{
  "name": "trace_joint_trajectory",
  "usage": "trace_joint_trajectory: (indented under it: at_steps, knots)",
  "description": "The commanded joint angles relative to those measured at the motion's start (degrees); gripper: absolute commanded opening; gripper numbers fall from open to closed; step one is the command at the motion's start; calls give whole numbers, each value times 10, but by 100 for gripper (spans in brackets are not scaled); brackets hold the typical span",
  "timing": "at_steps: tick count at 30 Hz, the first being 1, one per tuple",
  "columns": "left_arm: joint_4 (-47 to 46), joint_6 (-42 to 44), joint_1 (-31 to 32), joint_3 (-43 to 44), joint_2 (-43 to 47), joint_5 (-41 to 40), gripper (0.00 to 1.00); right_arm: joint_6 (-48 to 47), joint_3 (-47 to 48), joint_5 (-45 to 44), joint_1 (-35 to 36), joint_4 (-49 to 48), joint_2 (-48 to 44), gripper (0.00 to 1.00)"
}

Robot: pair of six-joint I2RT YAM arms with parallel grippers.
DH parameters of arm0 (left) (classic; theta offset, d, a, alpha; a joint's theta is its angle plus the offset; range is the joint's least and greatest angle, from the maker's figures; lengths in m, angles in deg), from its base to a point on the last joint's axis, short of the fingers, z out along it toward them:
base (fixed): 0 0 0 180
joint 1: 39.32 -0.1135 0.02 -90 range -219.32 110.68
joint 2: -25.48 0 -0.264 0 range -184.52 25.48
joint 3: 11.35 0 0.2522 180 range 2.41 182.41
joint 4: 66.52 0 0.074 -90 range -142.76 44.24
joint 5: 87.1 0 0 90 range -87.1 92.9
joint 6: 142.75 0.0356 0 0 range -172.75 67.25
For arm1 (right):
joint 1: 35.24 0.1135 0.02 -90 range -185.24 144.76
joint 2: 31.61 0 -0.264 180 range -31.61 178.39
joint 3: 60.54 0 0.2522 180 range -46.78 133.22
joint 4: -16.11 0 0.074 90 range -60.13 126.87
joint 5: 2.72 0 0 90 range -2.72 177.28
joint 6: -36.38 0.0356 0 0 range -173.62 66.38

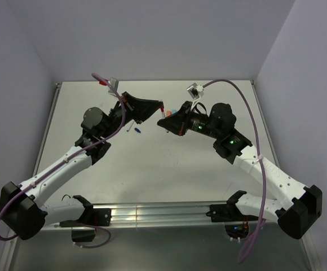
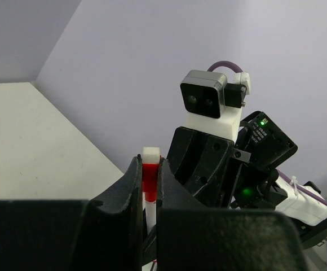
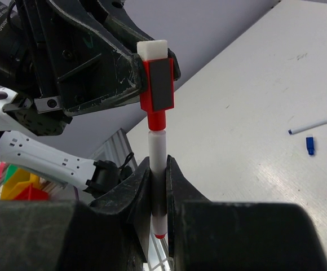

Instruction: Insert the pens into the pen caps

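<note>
Mating pen point(image 3: 157, 148) into cap point(image 3: 155, 84) | right pincer point(image 3: 158, 168) pinches pen mid-barrel, tip above its jaws | left pincer point(image 2: 150, 167) pinches cap | both likely light, stiff, slick; hold barrel, not tip

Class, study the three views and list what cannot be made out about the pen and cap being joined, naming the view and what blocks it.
1. Right wrist: how far the white pen reaches inside the red cap; the cap's wall hides it.
2. Left wrist: most of the pen below the cap; the left pincer covers it with its fingers.
3. Top external: the join itself is too small to read.
</note>
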Motion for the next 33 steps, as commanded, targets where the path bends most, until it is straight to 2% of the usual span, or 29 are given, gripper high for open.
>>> trace_joint_trajectory:
  at_steps: [1, 11, 18, 28, 33]
  knots:
    - [31, 39, 49, -3, 23, 45, 0, -12, 7, -49, -14, -63, -18, 0]
    - [65, 102, 105, 3, 26, 46, 0, -19, 11, -14, -14, -66, -46, 0]
    - [66, 123, 119, 0, 27, 105, 0, -2, 0, 60, -14, -118, -71, 0]
    - [45, 111, 120, 2, 14, 209, 0, 25, -12, 116, -16, -178, -99, 0]
    - [44, 108, 120, 1, 10, 230, 0, 41, -18, 137, -17, -210, -110, 0]
